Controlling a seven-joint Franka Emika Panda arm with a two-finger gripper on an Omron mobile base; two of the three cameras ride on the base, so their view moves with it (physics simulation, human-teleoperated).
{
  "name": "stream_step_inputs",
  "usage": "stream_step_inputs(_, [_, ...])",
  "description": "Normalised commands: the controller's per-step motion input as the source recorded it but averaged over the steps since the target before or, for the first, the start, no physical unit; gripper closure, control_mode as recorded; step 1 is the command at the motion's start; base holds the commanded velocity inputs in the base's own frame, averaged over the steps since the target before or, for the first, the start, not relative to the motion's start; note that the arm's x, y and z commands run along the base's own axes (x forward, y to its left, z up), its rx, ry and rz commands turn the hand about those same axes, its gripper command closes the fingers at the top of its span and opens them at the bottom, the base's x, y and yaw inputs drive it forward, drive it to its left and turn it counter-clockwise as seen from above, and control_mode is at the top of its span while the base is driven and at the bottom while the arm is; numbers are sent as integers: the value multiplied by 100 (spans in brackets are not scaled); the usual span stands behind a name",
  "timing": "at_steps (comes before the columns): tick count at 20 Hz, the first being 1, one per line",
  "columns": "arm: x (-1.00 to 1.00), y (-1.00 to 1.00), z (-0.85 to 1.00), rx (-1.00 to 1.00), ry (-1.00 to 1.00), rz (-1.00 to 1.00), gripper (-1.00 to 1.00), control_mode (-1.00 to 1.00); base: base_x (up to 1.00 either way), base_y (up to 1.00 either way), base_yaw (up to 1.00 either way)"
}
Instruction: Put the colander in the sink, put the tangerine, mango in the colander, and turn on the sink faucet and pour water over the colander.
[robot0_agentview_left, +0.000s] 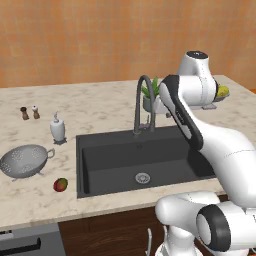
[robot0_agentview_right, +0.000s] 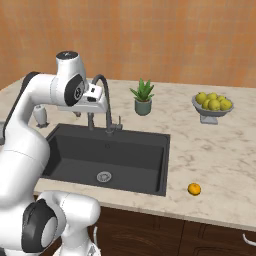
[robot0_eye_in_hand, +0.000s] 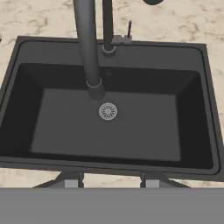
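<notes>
The sink (robot0_agentview_left: 120, 155) fills the centre of the left base view, its basin bare around the silver drain (robot0_eye_in_hand: 108, 111). The colander (robot0_agentview_left: 25, 160) sits on the bench (robot0_agentview_left: 90, 107) at the left edge, the mango (robot0_agentview_left: 60, 184) just below and right of it. The tangerine (robot0_agentview_right: 194, 189) lies lower right in the right base view, well apart from the sink. The hand (robot0_eye_in_hand: 107, 181) hangs above the basin near the sink faucet (robot0_agentview_left: 144, 102) — fingertips (robot0_eye_in_hand: 70, 180) parted, grasping nothing.

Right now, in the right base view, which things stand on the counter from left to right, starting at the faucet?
Sink faucet → potted plant → tangerine → fruit dish.
</notes>
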Motion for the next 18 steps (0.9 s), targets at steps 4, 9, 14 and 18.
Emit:
stream_step_inputs(4, [-22, 27, 0, 0, -12, -2, -100, -100, 0, 0, 0])
stream_step_inputs(9, [-54, 63, -2, 2, -6, -1, -100, -100, 0, 0, 0])
stream_step_inputs(14, [-51, 74, -4, 4, 0, 0, -100, -100, 0, 0, 0])
stream_step_inputs(18, [-24, 75, -2, 5, 3, -2, -100, -100, 0, 0, 0])
